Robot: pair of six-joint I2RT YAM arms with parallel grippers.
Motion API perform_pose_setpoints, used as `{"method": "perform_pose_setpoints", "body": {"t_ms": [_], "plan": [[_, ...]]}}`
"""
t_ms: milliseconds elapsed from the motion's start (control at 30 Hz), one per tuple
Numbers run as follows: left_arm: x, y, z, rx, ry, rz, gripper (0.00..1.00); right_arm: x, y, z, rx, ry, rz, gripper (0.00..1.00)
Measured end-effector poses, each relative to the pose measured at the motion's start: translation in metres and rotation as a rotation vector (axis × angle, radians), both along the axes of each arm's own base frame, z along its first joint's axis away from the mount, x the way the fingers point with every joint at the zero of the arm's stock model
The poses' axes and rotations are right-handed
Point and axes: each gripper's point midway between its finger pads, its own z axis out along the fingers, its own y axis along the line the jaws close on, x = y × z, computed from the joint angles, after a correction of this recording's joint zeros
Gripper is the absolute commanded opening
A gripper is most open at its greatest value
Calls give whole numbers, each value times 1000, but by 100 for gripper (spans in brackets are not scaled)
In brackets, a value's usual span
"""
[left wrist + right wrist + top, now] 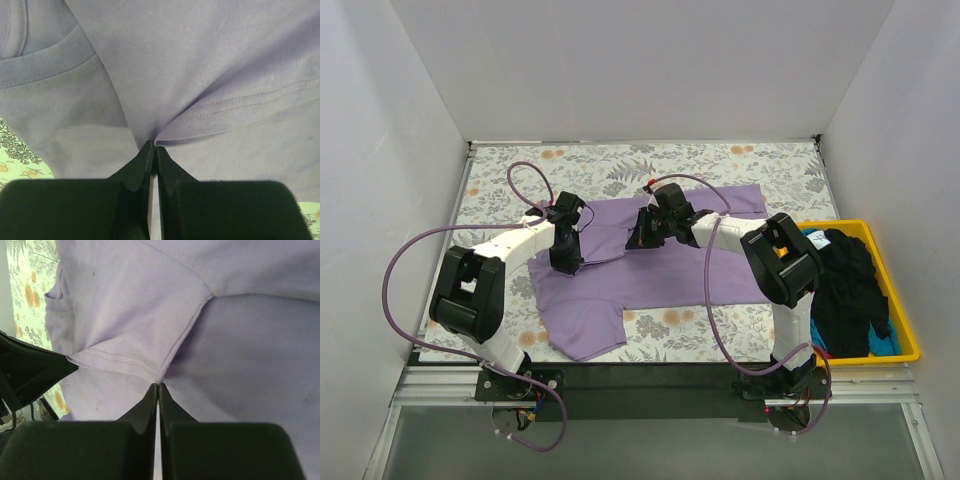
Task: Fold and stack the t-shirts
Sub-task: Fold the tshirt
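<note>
A lavender t-shirt lies spread on the floral table, with one sleeve folded over its body. My left gripper sits on its left part and is shut on a pinch of the lavender t-shirt beside the sleeve hem; the collar shows at the upper left of the left wrist view. My right gripper sits at the shirt's upper middle. Its tips are shut on the lavender t-shirt where a sleeve seam meets a fold. A black t-shirt and a bright blue t-shirt lie heaped in the tray.
The yellow tray stands at the table's right edge. White walls enclose the table on the left, back and right. Floral tablecloth shows behind and in front of the shirt. The left arm is close on the left in the right wrist view.
</note>
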Motion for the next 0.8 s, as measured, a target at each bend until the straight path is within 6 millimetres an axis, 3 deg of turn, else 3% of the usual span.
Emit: {"method": "perform_pose_setpoints", "body": {"t_ms": [167, 200, 233, 333, 467, 533, 633, 700, 800], "plan": [[0, -4, 0, -21, 3, 8, 10, -4, -4, -5, -24, 7, 14, 4], [0, -5, -1, -28, 2, 12, 13, -5, -5, -6, -29, 9, 16, 8], [-1, -6, -3, -34, 4, 18, 27, -5, -5, -7, -34, 9, 21, 18], [-2, -8, -5, -49, 6, 43, 41, -6, -8, -10, -52, -4, 37, 34], [11, -4, 4, -92, -42, 107, 54, -2, -19, -11, -102, -34, 63, 43], [29, 7, 15, -121, -100, 172, 54, 8, -30, -4, -128, -70, 58, 46], [67, 34, 36, -164, -226, 296, 55, 40, -57, 20, -141, -156, 6, 48], [96, 55, 50, -193, -306, 374, 55, 69, -86, 41, -136, -217, -56, 48], [144, 83, 62, -215, -405, 456, 55, 116, -144, 61, -139, -274, -182, 48]]}}
